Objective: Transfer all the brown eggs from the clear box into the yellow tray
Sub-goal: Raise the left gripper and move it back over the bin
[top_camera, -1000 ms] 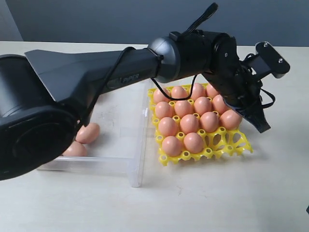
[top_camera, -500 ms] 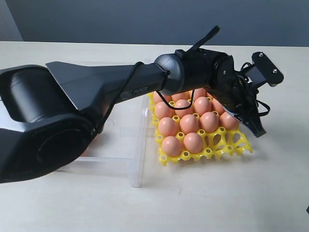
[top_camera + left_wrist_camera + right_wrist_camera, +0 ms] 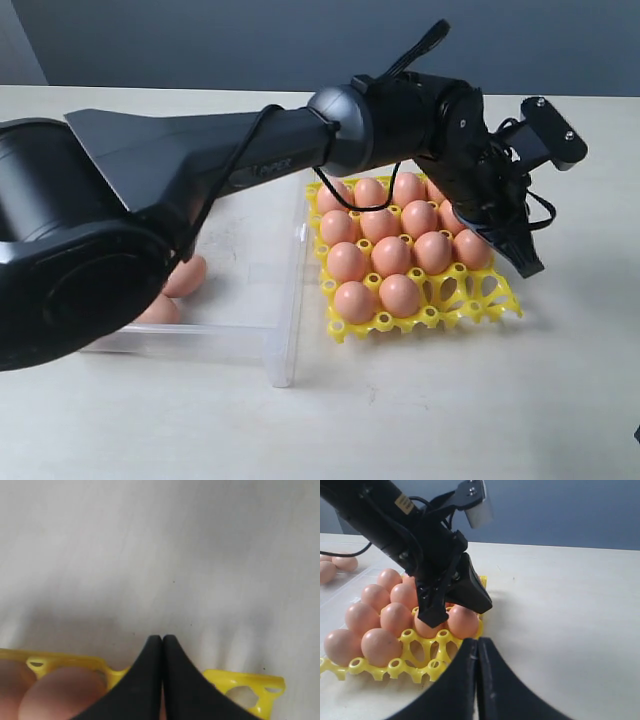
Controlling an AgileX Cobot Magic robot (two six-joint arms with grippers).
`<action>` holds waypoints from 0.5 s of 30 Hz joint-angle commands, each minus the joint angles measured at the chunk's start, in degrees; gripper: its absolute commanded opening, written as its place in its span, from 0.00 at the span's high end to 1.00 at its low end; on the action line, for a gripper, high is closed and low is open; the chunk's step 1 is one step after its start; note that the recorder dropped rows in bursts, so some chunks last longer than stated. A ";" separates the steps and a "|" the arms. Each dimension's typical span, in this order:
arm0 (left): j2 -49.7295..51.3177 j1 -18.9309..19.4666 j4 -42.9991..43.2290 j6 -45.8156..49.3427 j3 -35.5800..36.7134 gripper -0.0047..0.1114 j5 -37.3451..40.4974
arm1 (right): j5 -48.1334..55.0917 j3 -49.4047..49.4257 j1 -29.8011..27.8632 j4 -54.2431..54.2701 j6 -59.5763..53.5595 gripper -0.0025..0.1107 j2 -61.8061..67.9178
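Some brown eggs (image 3: 186,275) lie in the clear box (image 3: 285,330), and the rest fill most of the yellow tray (image 3: 480,300) just beside it. The exterior view shows the left gripper (image 3: 527,266) hanging over the tray's right edge. Only its own wrist view shows the fingers pressed together with nothing between them. The right gripper (image 3: 478,641) shows only in its own view, near the tray, pinched closed and empty too.

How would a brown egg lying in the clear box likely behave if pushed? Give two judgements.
The brown egg looks smooth and oval, so it would probably roll. The clear box floor seems flat, so likely only its low wall stops it.
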 commanded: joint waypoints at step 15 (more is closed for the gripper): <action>-17.67 7.81 4.39 -0.80 7.54 0.96 9.46 | -0.68 -0.20 0.08 -0.14 -0.01 0.97 0.00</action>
